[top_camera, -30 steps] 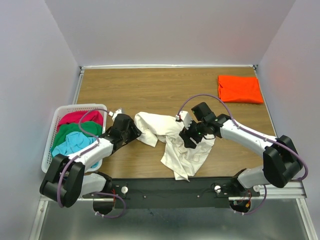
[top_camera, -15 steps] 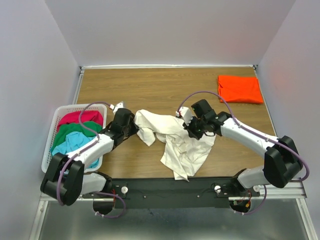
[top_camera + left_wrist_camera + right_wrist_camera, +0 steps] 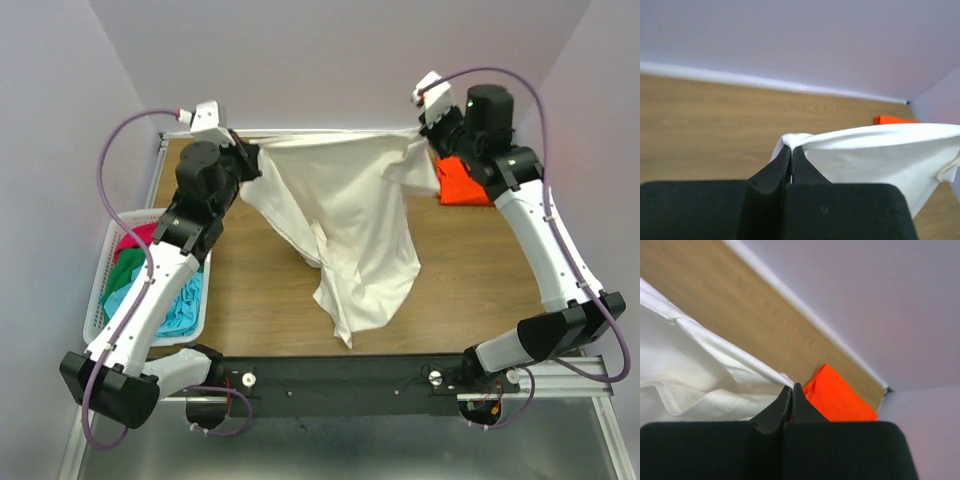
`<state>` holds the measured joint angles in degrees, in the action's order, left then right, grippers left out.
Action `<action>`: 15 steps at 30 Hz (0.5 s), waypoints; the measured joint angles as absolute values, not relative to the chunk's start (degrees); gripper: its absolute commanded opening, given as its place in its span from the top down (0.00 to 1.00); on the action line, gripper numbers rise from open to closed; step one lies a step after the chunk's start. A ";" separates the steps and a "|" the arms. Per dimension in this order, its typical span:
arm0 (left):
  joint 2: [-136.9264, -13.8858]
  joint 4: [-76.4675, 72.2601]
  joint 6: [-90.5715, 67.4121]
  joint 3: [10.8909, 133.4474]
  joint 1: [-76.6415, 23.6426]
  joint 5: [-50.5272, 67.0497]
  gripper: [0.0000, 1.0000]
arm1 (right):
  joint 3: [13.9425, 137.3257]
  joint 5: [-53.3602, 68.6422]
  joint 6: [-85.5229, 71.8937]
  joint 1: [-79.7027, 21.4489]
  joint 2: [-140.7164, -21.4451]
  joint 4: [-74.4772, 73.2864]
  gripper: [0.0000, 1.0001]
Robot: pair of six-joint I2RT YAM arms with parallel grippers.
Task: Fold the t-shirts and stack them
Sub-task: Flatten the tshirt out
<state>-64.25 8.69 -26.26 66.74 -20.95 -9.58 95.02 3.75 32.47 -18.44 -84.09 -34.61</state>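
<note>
A large cream-white t-shirt (image 3: 345, 215) hangs stretched between both raised arms, its lower end trailing near the table's front edge. My left gripper (image 3: 250, 160) is shut on its left top corner (image 3: 790, 141). My right gripper (image 3: 430, 133) is shut on the right top corner (image 3: 782, 378). An orange t-shirt (image 3: 462, 183) lies folded at the table's back right, partly hidden behind the right arm; the right wrist view shows it too (image 3: 837, 400). Crimson (image 3: 135, 238), green (image 3: 125, 268) and light blue (image 3: 175, 305) t-shirts lie in the basket.
A white plastic lattice basket (image 3: 98, 300) stands at the table's left edge beside the left arm. The wooden table (image 3: 250, 290) ends at pale walls at the back and both sides.
Both grippers closed on the cream-white t-shirt where it lay crumpled on the table. Both arms then rose and spread apart, lifting the shirt so it hangs open.
</note>
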 measured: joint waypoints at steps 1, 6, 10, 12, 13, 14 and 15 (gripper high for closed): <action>-64.79 9.13 -25.26 69.36 -20.97 -9.56 1.00 | 97.49 4.43 32.58 -17.69 -84.42 -34.37 1.00; -67.55 9.72 -19.44 83.94 -20.93 -9.37 1.00 | 109.21 8.05 33.12 -16.67 -84.66 -34.24 1.00; -68.25 9.72 -17.02 90.78 -20.80 -8.73 1.00 | 113.30 10.13 33.06 -16.64 -84.64 -34.26 0.99; -68.03 9.32 -16.43 92.05 -20.73 -7.79 1.00 | 113.62 11.07 33.08 -16.64 -83.92 -34.13 0.99; -67.79 9.06 -16.10 92.14 -20.71 -6.94 1.00 | 113.62 11.38 33.08 -16.64 -83.59 -34.22 0.99; -67.61 9.13 -16.01 92.09 -20.64 -6.39 1.00 | 113.43 11.57 33.15 -16.64 -83.13 -34.24 1.00; -67.37 8.75 -15.92 91.66 -20.60 -5.04 1.00 | 112.46 11.66 33.52 -16.64 -82.19 -34.22 0.99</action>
<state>-67.37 8.75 -15.92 91.66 -20.60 -5.04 112.46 11.66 33.52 -16.64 -82.19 -34.22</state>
